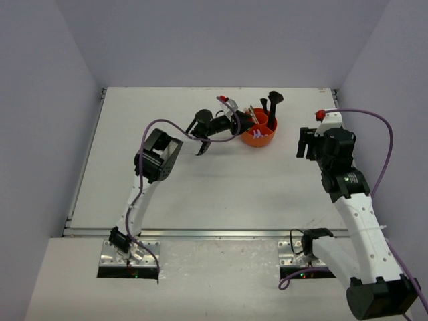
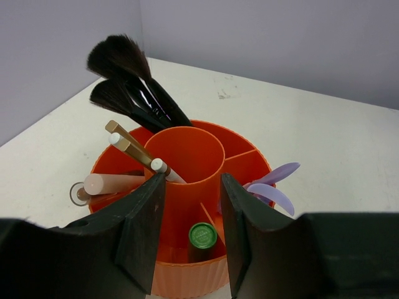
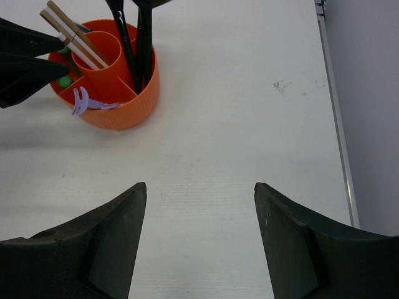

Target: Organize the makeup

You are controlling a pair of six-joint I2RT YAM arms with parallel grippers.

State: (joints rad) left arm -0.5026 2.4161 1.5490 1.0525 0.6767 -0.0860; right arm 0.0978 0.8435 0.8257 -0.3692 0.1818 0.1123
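Arm stretched forward, the left gripper [image 2: 192, 184] sat spread just beside the orange cup [image 2: 187, 156]; the right gripper [image 3: 199, 190] hung spread, well apart.

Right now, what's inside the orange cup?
Black brushes, tan sticks, a pink stick, a green tube and lilac tools sit in outer sections of the orange cup. Its walls hide their lower ends.

Orange cup [image 2: 187, 280]; black brushes [image 2: 134, 93]; lilac tools [image 2: 272, 195]; green tube [image 2: 203, 234]; white table [image 2: 324, 143].
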